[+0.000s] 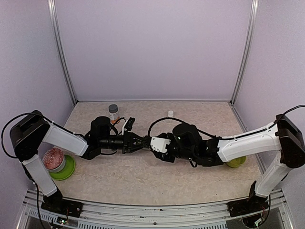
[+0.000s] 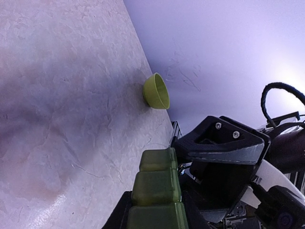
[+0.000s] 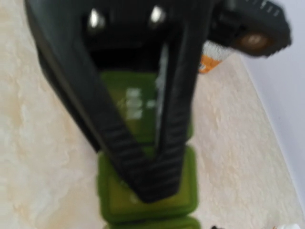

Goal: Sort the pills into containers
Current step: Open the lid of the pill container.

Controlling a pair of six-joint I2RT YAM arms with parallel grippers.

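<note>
The containers are one olive-green pill box, a strip of joined square compartments with lids down. My left gripper is shut on its near end and holds it out over the table's middle. My right gripper meets it from the right. In the right wrist view one of its V-shaped fingers is over the pill box. That view is blurred, so whether a lid edge is pinched is unclear. No loose pills show.
A pill bottle with an orange label and a small white cap stand at the back. A lime-green plate with a round reddish tub sits front left. A green bowl lies under the right arm.
</note>
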